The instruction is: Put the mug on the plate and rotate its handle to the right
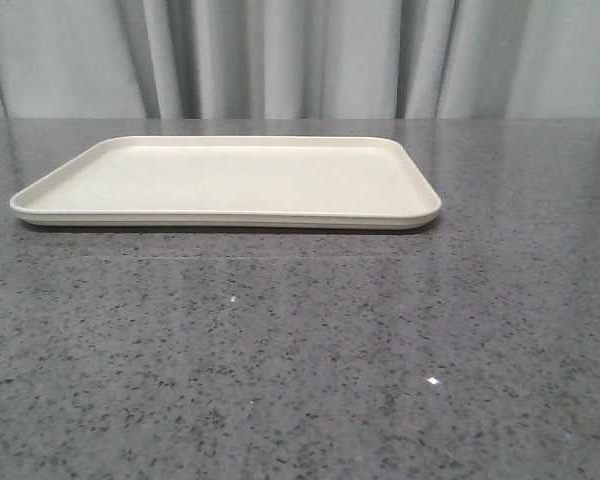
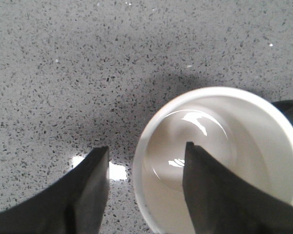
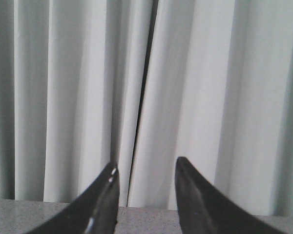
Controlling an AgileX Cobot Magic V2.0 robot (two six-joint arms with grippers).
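— Looking down from the left wrist: what's under the left end effector (image 2: 146, 158)?

— The mug (image 2: 244, 146), glossy white, round, standing on the speckled grey stone surface (image 2: 63, 73). Both dark fingers are still above the mug; jaws spread, not clamped. The black handle (image 2: 290, 109) peeks at the edge.

— And the plate (image 1: 230, 180)?

— Matte cream, rectangular, rounded corners, low rim, bare, near the pleated curtain (image 1: 300, 55).

— Right end effector (image 3: 146, 168)?

— Parted, gripping nothing, facing the curtain.
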